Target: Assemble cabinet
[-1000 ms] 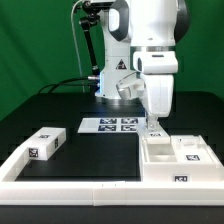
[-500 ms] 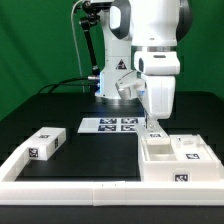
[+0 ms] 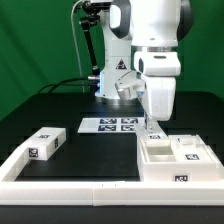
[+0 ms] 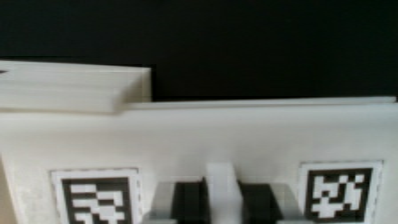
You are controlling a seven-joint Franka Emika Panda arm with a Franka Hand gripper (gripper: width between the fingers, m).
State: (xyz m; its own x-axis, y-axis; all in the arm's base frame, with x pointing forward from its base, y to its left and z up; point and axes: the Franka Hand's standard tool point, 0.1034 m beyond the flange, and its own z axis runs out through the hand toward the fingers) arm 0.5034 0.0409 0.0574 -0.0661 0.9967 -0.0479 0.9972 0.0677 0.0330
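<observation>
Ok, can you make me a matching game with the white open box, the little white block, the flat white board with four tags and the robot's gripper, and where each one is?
Things:
1. white plastic open cabinet box
2. small white block with a tag
3. thin flat white marker board
4. gripper

Places:
A. far on the exterior view's left
B. low over the box's back wall
C. in the middle, at the back
D. on the exterior view's right, at the front

Pairs: 1-D, 2-A, 3-C, 4-B.
</observation>
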